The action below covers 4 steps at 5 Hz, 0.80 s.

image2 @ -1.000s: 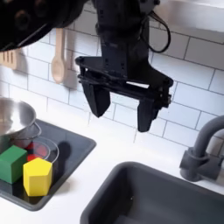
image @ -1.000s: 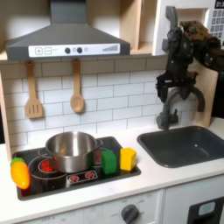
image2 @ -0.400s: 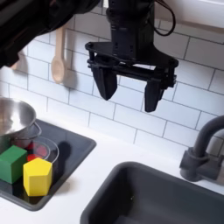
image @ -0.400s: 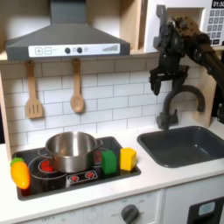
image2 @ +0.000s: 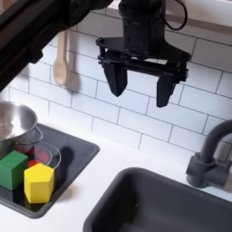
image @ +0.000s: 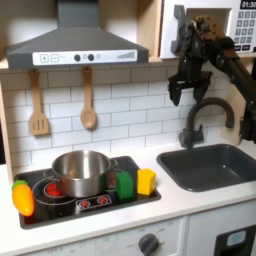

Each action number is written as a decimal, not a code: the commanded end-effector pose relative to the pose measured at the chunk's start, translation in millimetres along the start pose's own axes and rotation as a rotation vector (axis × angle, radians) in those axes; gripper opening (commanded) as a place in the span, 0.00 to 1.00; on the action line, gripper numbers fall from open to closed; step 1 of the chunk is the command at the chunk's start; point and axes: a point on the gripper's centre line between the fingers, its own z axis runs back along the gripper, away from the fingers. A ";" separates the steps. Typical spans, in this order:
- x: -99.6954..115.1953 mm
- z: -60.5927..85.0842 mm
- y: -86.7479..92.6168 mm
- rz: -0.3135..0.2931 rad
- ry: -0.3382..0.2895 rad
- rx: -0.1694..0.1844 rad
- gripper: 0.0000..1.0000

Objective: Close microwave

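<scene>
The microwave [image: 215, 28] sat high at the first exterior view's upper right, above the sink [image: 212, 165], so the gripper [image2: 139, 90] hung raised beneath it, jaws spread wide and empty, already pushing the door shut.

Light was soft, even and fairly bright in both exterior views. Faint shadows lay on the white tile wall [image: 120, 105] beside the hanging spoons. Both pictures were coarse and slightly blurred, dark parts losing detail against that wall.
</scene>
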 end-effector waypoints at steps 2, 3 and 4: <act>6.0 0.4 -1.2 0.000 0.000 -0.008 1.00; 8.6 0.9 -2.8 0.001 -0.004 -0.016 1.00; 14.7 -1.7 -5.0 0.011 -0.003 -0.017 1.00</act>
